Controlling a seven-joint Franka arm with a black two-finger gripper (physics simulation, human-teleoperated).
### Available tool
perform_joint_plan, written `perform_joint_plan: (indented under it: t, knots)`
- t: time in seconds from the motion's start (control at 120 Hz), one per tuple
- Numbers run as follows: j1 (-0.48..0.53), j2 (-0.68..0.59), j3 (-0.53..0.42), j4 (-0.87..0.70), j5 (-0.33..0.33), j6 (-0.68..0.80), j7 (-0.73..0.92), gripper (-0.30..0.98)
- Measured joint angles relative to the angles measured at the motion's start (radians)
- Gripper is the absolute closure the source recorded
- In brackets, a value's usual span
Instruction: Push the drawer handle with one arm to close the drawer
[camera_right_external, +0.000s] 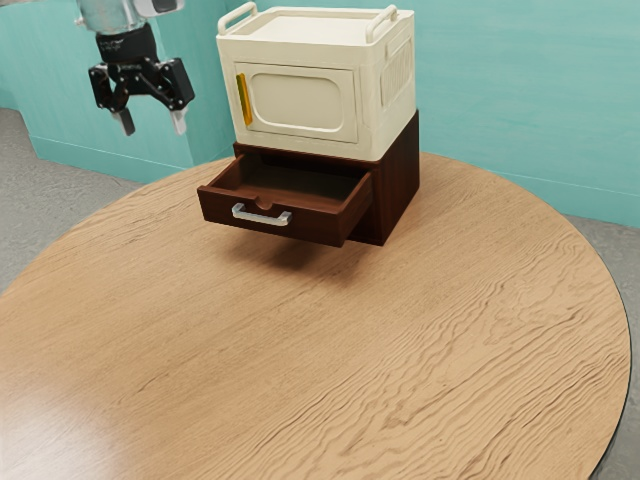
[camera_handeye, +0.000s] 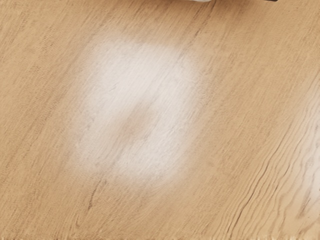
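round wooden counter (camera_right_external: 300, 370) is lying beneath the gripper (camera_right_external: 152, 122), which is hanging spread, probably leaving room for lining up against the silver handle (camera_right_external: 262, 216) of the jutting drawer (camera_right_external: 317, 226).

The gripper (camera_right_external: 153, 127) is black, with one charcoal fingertip and one pale grey; the arm (camera_right_external: 108, 12) above it is whitish grey. Beside the gripper, the box (camera_right_external: 290, 28) is plain cream, its door strip (camera_right_external: 244, 98) golden yellow. Lower down beside the gripper, the cabinet (camera_right_external: 397, 190) and drawer (camera_right_external: 322, 228) are dark reddish brown, the handle (camera_right_external: 262, 216) silvery. Below the gripper, the table (camera_right_external: 300, 350) is tan, streaked with darker wavy wood grain and glazed by a whitish sheen. Behind the gripper, the wall (camera_right_external: 500, 110) is teal, the floor (camera_right_external: 18, 175) mottled grey.
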Motion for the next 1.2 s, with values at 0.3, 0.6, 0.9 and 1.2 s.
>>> perform_joint_plan:
  t: [0.3, 0.6, 0.9, 1.2]
  knots:
    - [-0.008, -0.435, -0.004, -0.715, 0.008, 0.158, -0.025, 0.02]
    - [-0.006, -0.493, -0.091, -1.058, 0.072, 0.523, -0.013, 0.31]
    - [-0.005, -0.302, -0.102, -0.955, 0.083, 0.762, 0.003, 0.54]
    - [-0.004, -0.198, -0.107, -0.847, 0.092, 0.804, 0.005, 0.64]
